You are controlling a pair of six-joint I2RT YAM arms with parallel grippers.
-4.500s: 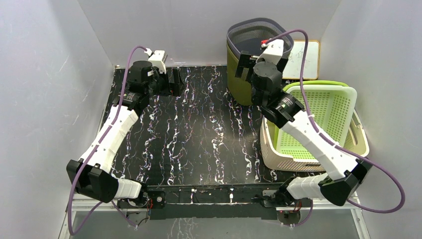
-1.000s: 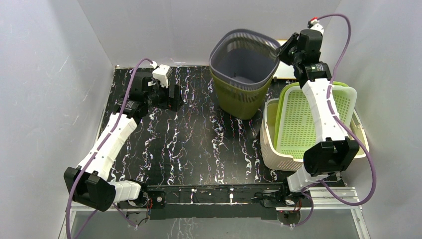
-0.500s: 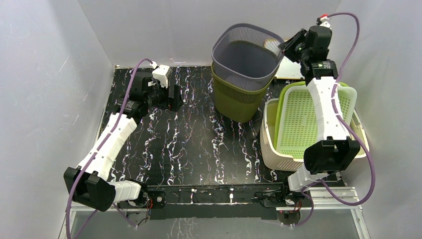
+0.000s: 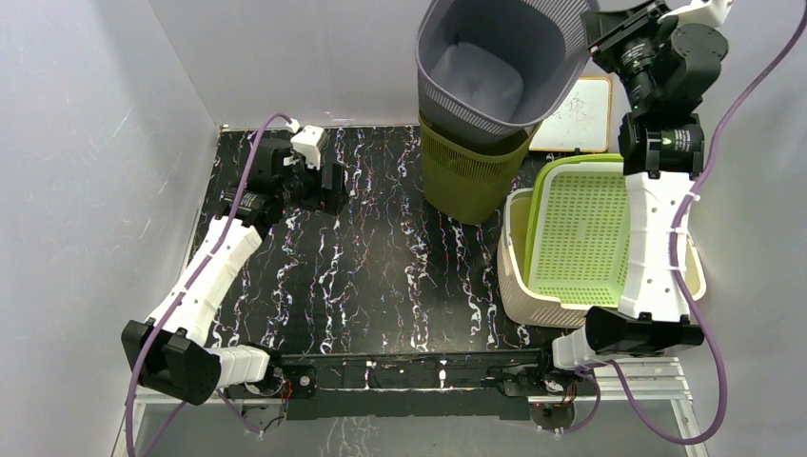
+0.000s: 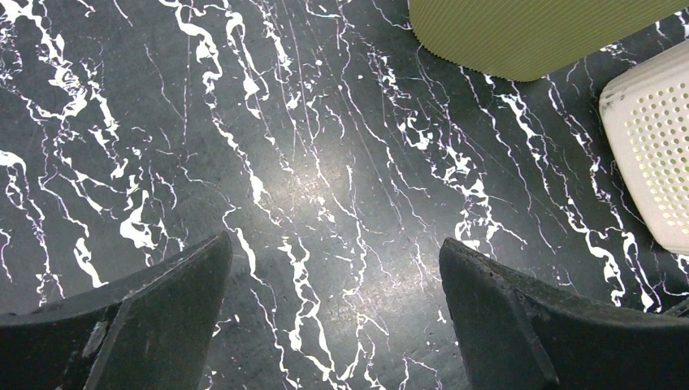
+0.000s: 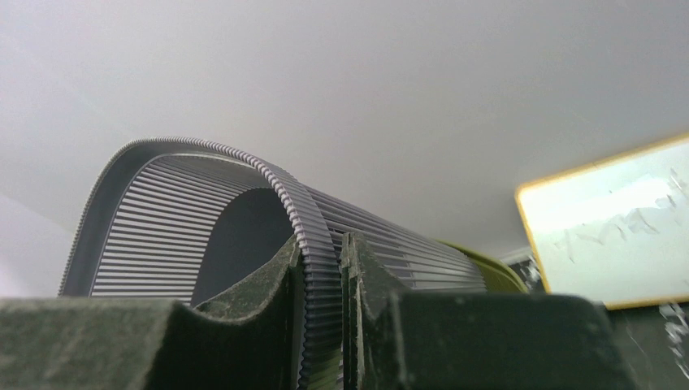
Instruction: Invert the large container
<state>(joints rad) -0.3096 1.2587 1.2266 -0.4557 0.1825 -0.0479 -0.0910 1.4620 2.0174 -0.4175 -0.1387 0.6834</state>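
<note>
The large container is a grey ribbed bin, lifted high at the back and tilted, with its mouth facing the camera in the top view. Its bottom end is still inside the olive-green bin that stands on the black marbled table. My right gripper is shut on the container's right rim; in the right wrist view the ribbed rim is pinched between the two fingers of my right gripper. My left gripper hovers open over the table at the back left, with nothing between the fingers of my left gripper.
A cream basket holding a green perforated basket stands at the right. A small whiteboard leans on the back wall. White walls enclose the table on three sides. The left wrist view shows the olive bin and cream basket.
My right arm has risen steeply and drawn the grey container partly up out of the olive bin, tipping it as it goes. The left arm has stayed where it was.
</note>
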